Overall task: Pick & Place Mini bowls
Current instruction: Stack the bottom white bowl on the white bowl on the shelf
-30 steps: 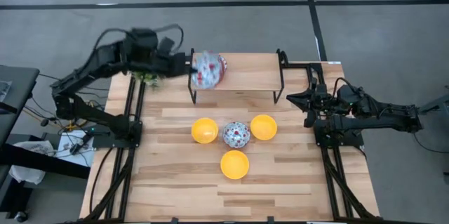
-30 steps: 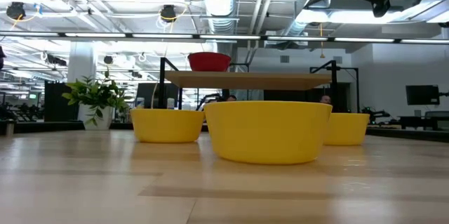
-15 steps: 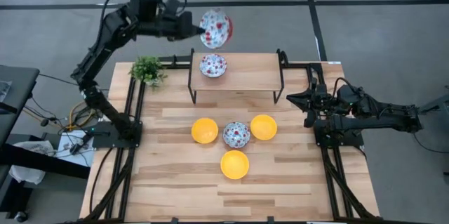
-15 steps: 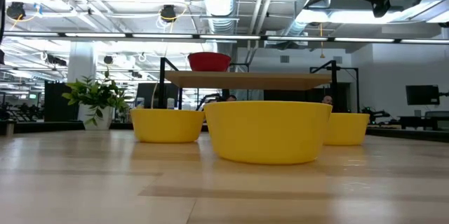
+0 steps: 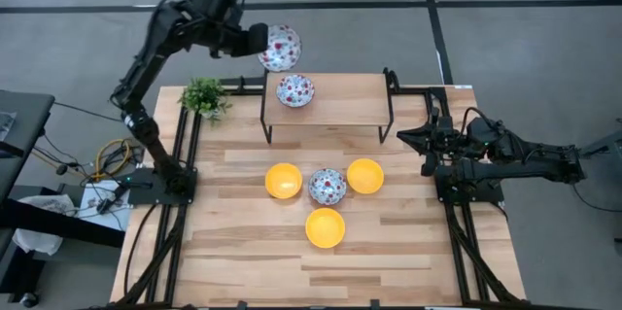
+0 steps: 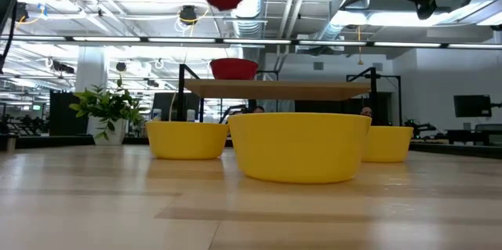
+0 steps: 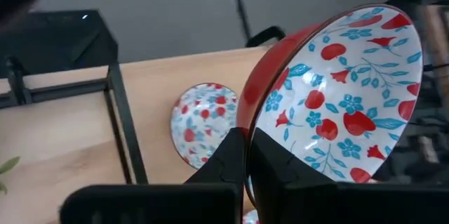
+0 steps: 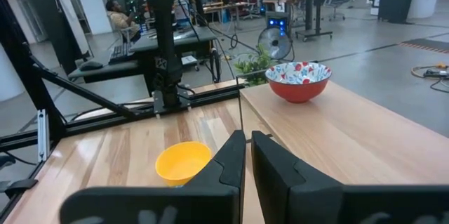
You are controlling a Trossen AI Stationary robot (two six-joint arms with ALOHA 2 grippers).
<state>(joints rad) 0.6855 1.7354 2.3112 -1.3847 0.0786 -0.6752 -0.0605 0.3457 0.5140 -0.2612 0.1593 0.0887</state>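
A wooden table [image 5: 243, 271] carries a small raised wooden shelf [image 5: 340, 106] at its far edge, and two dark robot arms stand either side of it. The left gripper [image 7: 245, 136] is lifted high above the shelf's left end, its fingers pinched on the rim of a floral bowl [image 5: 280, 48], white inside with red and blue flowers and red outside; the bowl hangs tilted in the air, touching nothing else. Directly below it, a second floral bowl [image 5: 295, 90] sits upright on the left part of the shelf. Down on the tabletop, four bowls are clustered near the middle: a third floral bowl [image 5: 328, 187] in the centre, with a yellow bowl on its left [image 5: 284, 181], a yellow bowl on its right [image 5: 364, 176], and a nearest yellow bowl [image 5: 325, 227] just in front. A small green potted plant [image 5: 204, 98] stands at the table's far left corner. The right gripper [image 8: 248, 147] waits at the table's right edge, its fingers close together and holding nothing. By my judgement, one bowl is placed on the shelf, a second looks about to join it, and four remain on the table to be moved.
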